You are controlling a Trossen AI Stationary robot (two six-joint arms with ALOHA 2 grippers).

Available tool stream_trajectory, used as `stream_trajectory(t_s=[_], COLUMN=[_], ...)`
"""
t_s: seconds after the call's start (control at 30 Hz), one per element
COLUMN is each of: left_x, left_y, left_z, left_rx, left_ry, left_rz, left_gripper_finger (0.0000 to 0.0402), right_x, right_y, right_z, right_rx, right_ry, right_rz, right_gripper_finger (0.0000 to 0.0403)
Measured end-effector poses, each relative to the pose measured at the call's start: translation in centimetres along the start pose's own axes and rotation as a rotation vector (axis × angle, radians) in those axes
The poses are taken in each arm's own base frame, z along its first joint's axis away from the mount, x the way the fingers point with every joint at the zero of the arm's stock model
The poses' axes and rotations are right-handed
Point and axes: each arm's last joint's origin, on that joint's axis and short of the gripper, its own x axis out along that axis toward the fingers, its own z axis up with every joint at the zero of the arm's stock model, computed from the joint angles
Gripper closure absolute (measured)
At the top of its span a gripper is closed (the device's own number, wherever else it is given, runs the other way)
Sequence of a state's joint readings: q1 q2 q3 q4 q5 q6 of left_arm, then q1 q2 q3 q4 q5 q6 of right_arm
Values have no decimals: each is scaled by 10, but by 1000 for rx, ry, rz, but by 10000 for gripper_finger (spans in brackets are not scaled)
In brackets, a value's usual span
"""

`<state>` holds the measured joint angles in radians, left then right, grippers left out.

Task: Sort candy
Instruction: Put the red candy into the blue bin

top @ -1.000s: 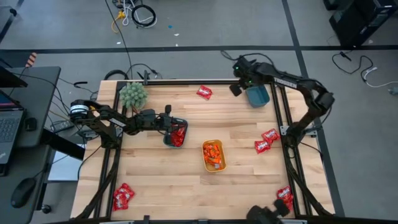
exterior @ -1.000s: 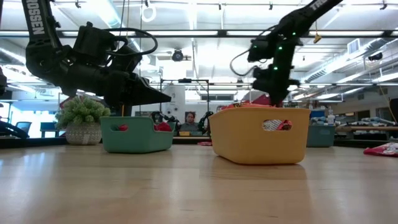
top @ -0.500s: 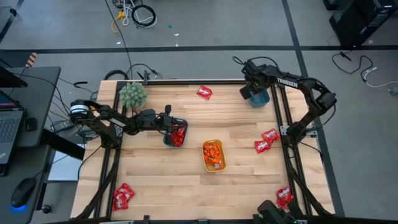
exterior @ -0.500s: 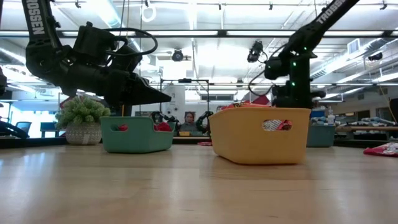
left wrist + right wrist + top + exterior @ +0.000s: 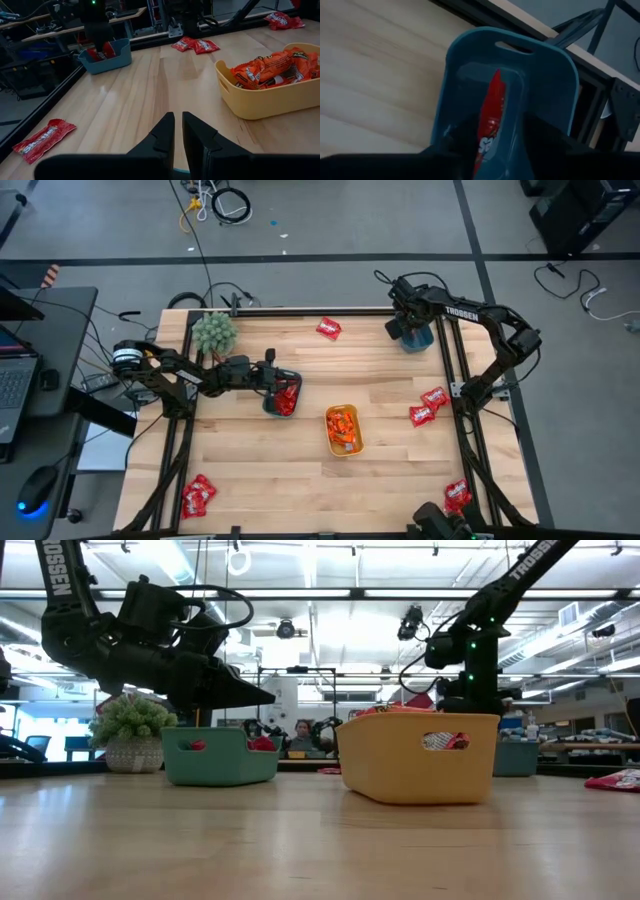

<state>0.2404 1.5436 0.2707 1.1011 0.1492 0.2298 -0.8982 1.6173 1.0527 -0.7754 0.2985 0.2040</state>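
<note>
While right pincer (image 5: 492, 145) parts, candy (image 5: 491, 117) lies between.

Robotics lab: ceiling strip lights (image 5: 300, 592), floor cables (image 5: 225, 202), laptop desk (image 5: 40, 340).

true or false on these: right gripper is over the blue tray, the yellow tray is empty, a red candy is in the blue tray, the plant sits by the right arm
1. The right gripper is over the blue tray. True.
2. The yellow tray is empty. False: it holds orange candies.
3. A red candy lies inside the blue tray. True: the right wrist view shows it between the open fingers.
4. The plant sits by the right arm. False: it stands at the table's far left corner, near the left gripper, which is at the teal tray.
</note>
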Motion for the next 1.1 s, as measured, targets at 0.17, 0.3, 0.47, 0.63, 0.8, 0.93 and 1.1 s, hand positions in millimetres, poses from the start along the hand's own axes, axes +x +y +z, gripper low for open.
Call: stream_trajectory(t_s=[0.17,0.3,0.47,0.63,0.8,0.93,1.1], left_x=[0,0,0,0,0,0,0], left_y=[0,0,0,0,0,0,0], left_z=[0,0,0,0,0,0,0], left_rx=[0,0,0,0,0,0,1], left_ry=[0,0,0,0,0,0,-1], left_rz=[0,0,0,0,0,0,0], left_gripper_finger=[364,365,365,365,365,365,365], right_x=[-6,-22,-38,-42,-49,-51,-58], right_y=[2,6,16,33,63,83,95], right_z=[5,18,30,36,37,33,32], right_rx=[-31,-55,-118,-195,-309,-395,-394], right_ry=[-28,-89,-176,-253,-418,-528,-590], right_rz=[-8,6,66,352,552,581,617], right_gripper_finger=[211,179,163,211,299,316,283])
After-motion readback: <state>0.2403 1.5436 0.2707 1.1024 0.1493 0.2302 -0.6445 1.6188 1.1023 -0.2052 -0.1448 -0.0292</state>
